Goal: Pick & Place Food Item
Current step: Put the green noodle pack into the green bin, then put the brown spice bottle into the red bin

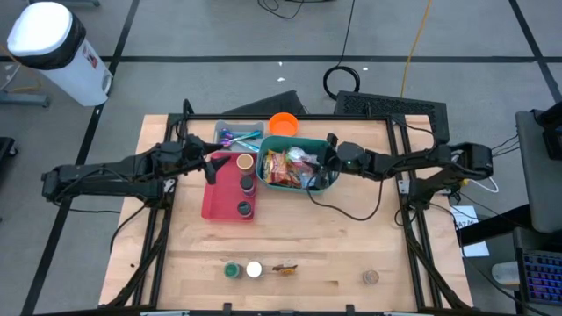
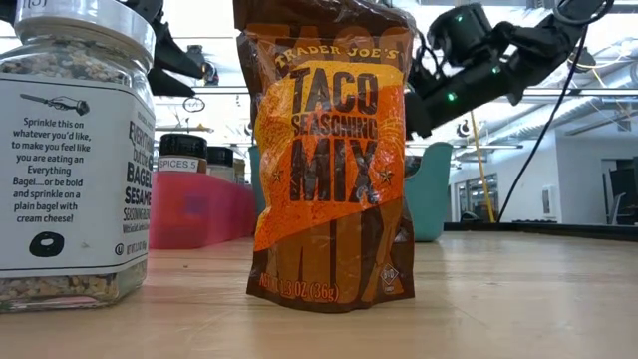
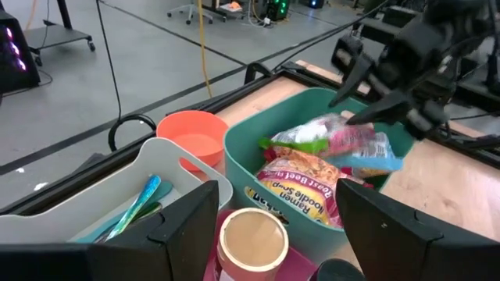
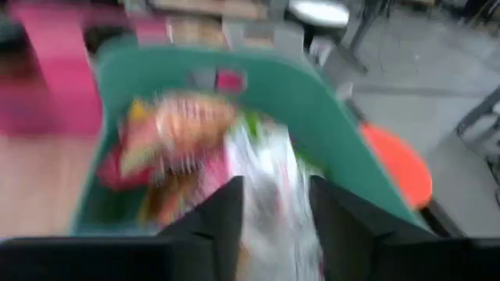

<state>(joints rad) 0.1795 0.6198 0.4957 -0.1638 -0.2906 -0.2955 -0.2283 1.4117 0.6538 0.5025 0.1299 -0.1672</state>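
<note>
I read "Trader Joe's Taco Seasoning Mix" on the pouch. The jar says "Bagel Sesame". The noodle pack says "Ramen Noodle Soup".

Both arms reach inward, their wrists facing each other. The left end effector hangs level, its fingers spread apart. Opposite it, the right end effector tilts downward, its fingers parted with a gap between them.

A robotics lab is indicated: a wooden table set on a grey taped floor, with loose cables and a keyboard.
</note>
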